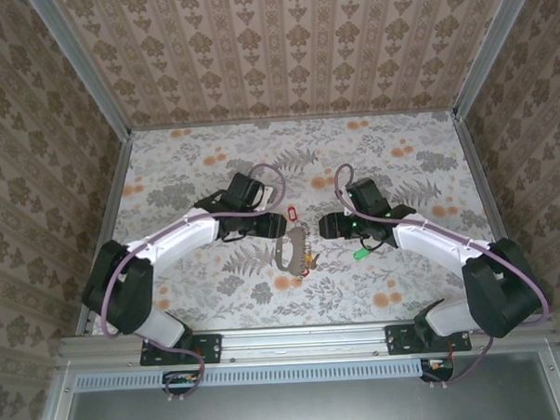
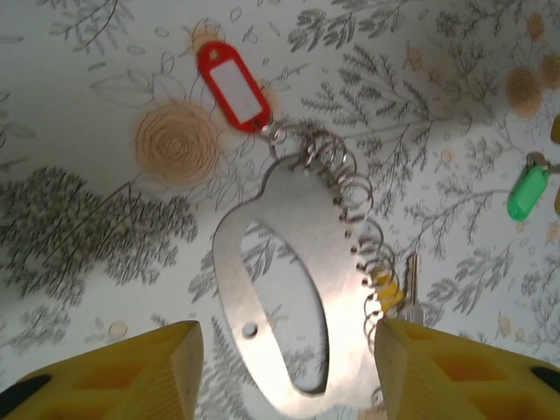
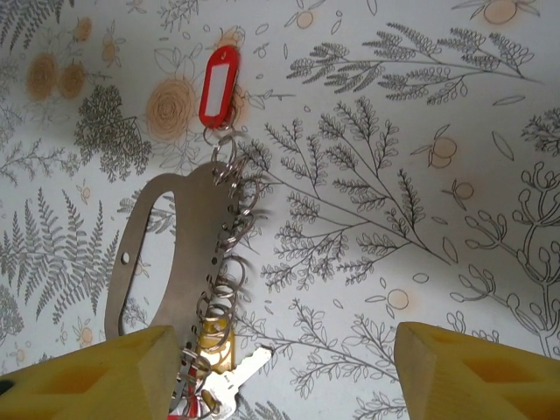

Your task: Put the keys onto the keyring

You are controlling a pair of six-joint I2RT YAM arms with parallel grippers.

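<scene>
Left gripper [image 2: 287, 339], jaws apart, straddles the keyring [image 2: 337, 254]: clamp it squarely. Right gripper [image 3: 284, 350], also apart, should fetch the green key [image 2: 528, 192].

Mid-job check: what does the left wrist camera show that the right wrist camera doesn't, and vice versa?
Left wrist's extra: the green key tag, lying apart from the keyring at the frame's right edge, and the left gripper, open astride the keyring's lower end. Right wrist's extra: the right gripper, open, its fingers wide beside that same end. Both: the keyring, its red tag, the yellow tag and a silver key.
</scene>
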